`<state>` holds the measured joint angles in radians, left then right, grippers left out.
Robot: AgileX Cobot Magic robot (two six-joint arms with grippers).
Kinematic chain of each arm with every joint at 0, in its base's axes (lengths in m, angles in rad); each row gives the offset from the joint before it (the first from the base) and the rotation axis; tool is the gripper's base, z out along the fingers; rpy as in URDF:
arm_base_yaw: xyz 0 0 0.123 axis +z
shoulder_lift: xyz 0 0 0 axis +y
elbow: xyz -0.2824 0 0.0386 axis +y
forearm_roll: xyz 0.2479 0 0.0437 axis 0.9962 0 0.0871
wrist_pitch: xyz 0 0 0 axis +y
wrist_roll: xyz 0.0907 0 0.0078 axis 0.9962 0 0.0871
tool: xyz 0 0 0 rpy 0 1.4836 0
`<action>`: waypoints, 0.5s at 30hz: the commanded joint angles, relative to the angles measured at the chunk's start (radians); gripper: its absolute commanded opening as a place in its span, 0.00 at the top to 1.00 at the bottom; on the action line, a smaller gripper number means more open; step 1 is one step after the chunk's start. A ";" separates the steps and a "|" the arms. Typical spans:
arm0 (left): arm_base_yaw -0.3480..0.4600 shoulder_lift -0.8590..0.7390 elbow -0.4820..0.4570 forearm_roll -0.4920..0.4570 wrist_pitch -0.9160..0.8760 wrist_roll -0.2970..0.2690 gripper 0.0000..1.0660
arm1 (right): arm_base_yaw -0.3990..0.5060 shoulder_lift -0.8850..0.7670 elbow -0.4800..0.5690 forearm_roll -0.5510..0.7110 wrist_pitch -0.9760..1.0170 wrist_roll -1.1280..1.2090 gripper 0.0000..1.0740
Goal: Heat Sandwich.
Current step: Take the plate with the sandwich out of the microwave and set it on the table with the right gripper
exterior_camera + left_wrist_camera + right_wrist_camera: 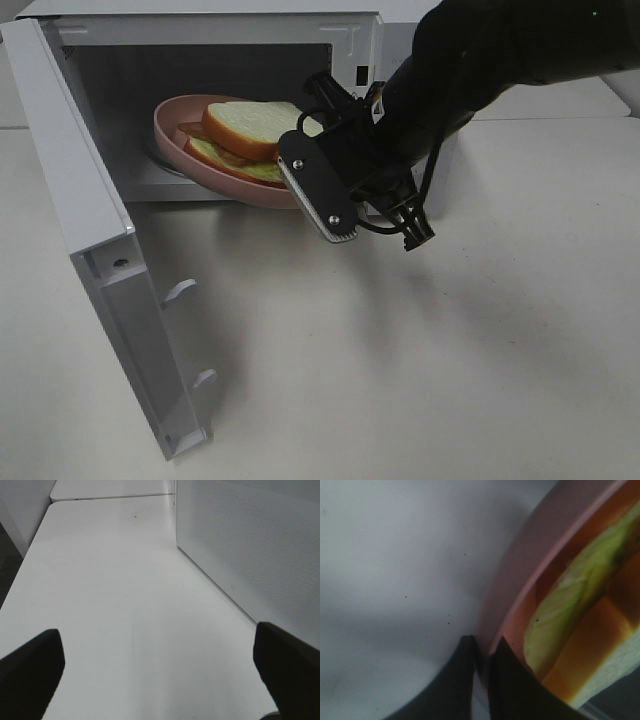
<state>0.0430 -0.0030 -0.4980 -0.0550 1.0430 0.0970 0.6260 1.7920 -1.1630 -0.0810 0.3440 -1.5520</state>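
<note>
The sandwich [245, 135], bread slices with green and orange layers, lies on a round pink plate [170, 140]. The plate sits partly inside the open microwave [200, 25], its near edge sticking out over the cavity's front lip. My right gripper [300, 188] is shut on that near rim. The right wrist view shows the two dark fingers pinching the plate's rim [520, 565] at the right gripper [482, 655], with the sandwich [570, 615] just beyond. My left gripper [160, 680] is open and holds nothing; it hovers over the table beside the microwave's outer wall [250, 545].
The microwave door [90, 240] hangs open toward the front left, standing on edge over the white table [420, 360]. The right arm [480, 60] comes in from the upper right across the microwave's front.
</note>
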 commanded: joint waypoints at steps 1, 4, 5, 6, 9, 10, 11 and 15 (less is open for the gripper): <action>0.004 -0.027 0.004 -0.001 -0.008 -0.001 0.09 | -0.008 -0.043 0.025 -0.043 -0.067 -0.013 1.00; 0.004 -0.027 0.004 -0.001 -0.008 -0.001 0.09 | -0.008 -0.070 0.065 -0.079 -0.102 -0.026 1.00; 0.004 -0.027 0.004 -0.001 -0.008 -0.001 0.09 | -0.008 -0.070 0.065 -0.079 -0.102 -0.026 1.00; 0.004 -0.027 0.004 -0.001 -0.008 -0.001 0.09 | -0.008 -0.087 0.085 -0.095 -0.121 -0.026 1.00; 0.004 -0.027 0.004 -0.001 -0.008 -0.001 0.09 | -0.008 -0.123 0.120 -0.098 -0.143 -0.026 1.00; 0.004 -0.027 0.004 -0.001 -0.008 -0.001 0.09 | -0.008 -0.123 0.120 -0.098 -0.143 -0.026 1.00; 0.004 -0.027 0.004 -0.001 -0.008 -0.001 0.09 | -0.008 -0.129 0.126 -0.097 -0.144 -0.026 1.00; 0.004 -0.027 0.004 -0.001 -0.008 -0.001 0.09 | -0.008 -0.156 0.147 -0.097 -0.127 -0.026 1.00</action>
<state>0.0430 -0.0030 -0.4980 -0.0550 1.0430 0.0970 0.6260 1.6630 -1.0190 -0.1790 0.2410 -1.5810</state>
